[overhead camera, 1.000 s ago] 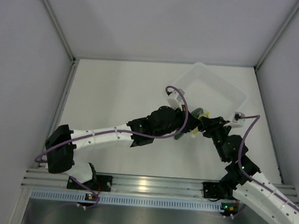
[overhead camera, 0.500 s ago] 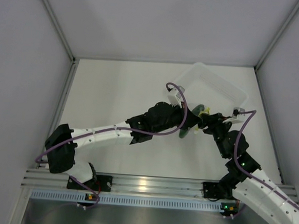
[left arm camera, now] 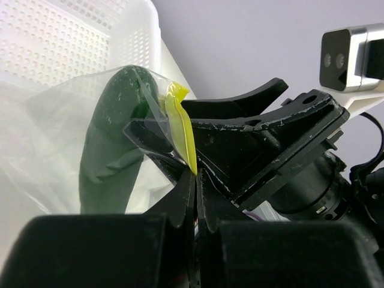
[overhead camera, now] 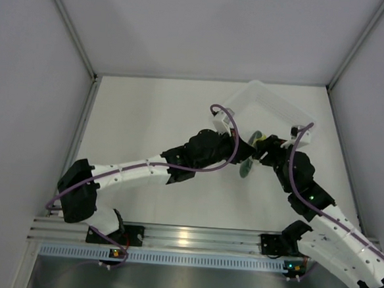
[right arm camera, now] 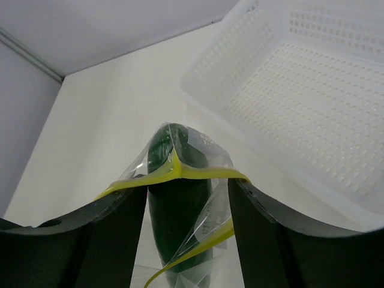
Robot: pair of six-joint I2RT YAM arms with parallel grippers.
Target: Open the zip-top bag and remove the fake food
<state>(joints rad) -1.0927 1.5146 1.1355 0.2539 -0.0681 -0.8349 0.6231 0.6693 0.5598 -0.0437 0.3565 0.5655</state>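
Observation:
The zip-top bag (overhead camera: 252, 138) hangs in the air between my two grippers, near the front of the bin. The dark green fake food (overhead camera: 246, 167) is inside it, hanging down. My left gripper (left arm camera: 196, 180) is shut on the bag's yellow-green zip strip (left arm camera: 183, 135). In the left wrist view the fake food (left arm camera: 111, 144) shows through the clear plastic (left arm camera: 48, 120). My right gripper (right arm camera: 187, 204) is open. Its jaws stand wide apart with the bag mouth and the fake food (right arm camera: 177, 216) between them. The zip strip (right arm camera: 207, 174) drapes across both fingers and is parted.
A clear perforated bin (overhead camera: 293, 115) stands at the back right, just behind the grippers, and also shows in the right wrist view (right arm camera: 300, 90). Grey walls enclose the white table on the left, back and right. The arm bases are at the near edge.
Both grippers have moved slightly back toward the bin, carrying the bag. The right arm has swung inward, and the bag now hangs more upright.

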